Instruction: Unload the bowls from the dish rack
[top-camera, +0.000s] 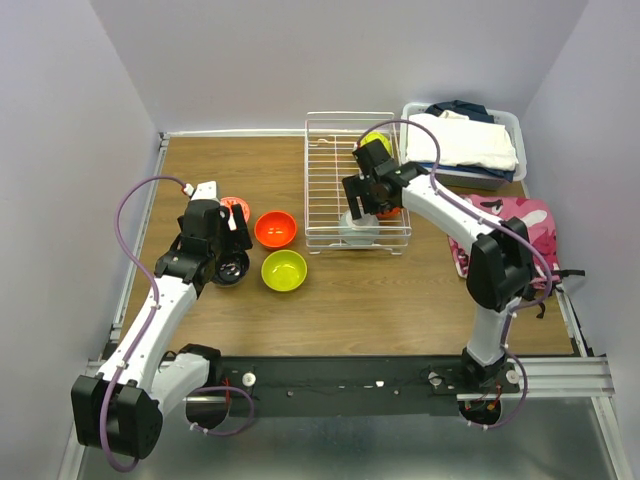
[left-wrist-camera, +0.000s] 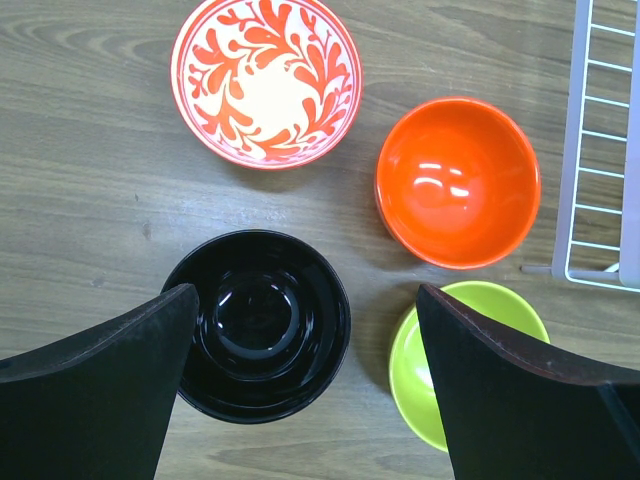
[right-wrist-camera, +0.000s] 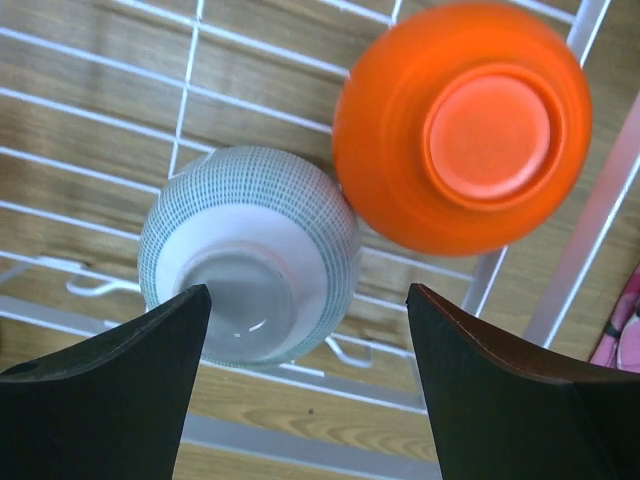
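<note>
The white wire dish rack (top-camera: 307, 180) stands at the back centre. In it are an upside-down pale blue bowl (right-wrist-camera: 250, 250), an upside-down orange bowl (right-wrist-camera: 460, 125) touching it, and a lime-green bowl (top-camera: 376, 140) at the far end. My right gripper (right-wrist-camera: 308, 390) is open and empty, hovering over the pale blue bowl (top-camera: 358, 230). On the table to the left sit a white-and-red bowl (left-wrist-camera: 265, 80), an orange bowl (left-wrist-camera: 457, 180), a lime-green bowl (left-wrist-camera: 415, 370) and a dark-inside bowl (left-wrist-camera: 262, 325). My left gripper (left-wrist-camera: 305, 390) is open and empty, above and beside the dark bowl.
A grey bin of folded clothes (top-camera: 465, 140) stands right of the rack, and a pink patterned cloth (top-camera: 510, 225) lies in front of it. The rack's corner (left-wrist-camera: 600, 150) is close to the orange and lime-green bowls on the table.
</note>
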